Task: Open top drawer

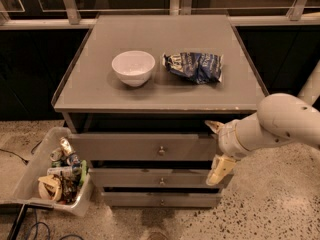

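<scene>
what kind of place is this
Likely an office break area or test lab: a grey drawer cabinet, a speckled polished floor, a bin of snacks beside it. The gripper sits open at the right end of the top drawer.

The top drawer [125,147] is a flat grey front, the widest and tallest of the three, lying level with a dark gap along its upper edge. Its small round metal knob [161,150] sits at centre, left of the gripper [217,148], whose spread fingers straddle the front's right end.
</scene>
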`<state>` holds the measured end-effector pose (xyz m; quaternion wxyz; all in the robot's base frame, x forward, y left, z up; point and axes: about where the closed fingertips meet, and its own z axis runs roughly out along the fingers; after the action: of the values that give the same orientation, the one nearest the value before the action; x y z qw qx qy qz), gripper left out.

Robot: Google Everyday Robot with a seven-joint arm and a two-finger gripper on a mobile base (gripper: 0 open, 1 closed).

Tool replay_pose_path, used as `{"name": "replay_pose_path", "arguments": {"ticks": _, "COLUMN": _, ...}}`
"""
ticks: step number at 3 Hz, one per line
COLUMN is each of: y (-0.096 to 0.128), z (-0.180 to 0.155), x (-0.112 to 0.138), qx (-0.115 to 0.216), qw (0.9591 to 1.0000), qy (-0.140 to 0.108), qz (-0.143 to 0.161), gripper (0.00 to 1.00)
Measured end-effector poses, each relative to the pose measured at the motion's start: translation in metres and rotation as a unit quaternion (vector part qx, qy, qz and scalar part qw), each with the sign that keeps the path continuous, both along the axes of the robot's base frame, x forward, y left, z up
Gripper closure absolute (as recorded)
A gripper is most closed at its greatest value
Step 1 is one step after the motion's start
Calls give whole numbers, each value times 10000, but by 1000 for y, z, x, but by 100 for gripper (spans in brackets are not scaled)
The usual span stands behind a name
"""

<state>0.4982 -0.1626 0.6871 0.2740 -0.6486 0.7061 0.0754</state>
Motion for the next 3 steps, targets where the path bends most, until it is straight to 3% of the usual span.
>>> {"name": "replay_pose_path", "arguments": {"ticks": 1, "y": -3, "z": -47, "x": 34, "qx": -79, "qw": 9999, "qy": 67, "qz": -80, "gripper": 0}}
{"name": "replay_pose_path", "arguments": {"ticks": 2, "y": -5, "z": -54, "x": 38, "qx": -91, "qw": 9998, "qy": 117, "qz": -113, "gripper": 0}}
{"name": "replay_pose_path", "arguments": {"ticks": 3, "y": -5, "z": -54, "x": 38, "qx": -91, "qw": 9998, "qy": 118, "qz": -113, "gripper": 18}}
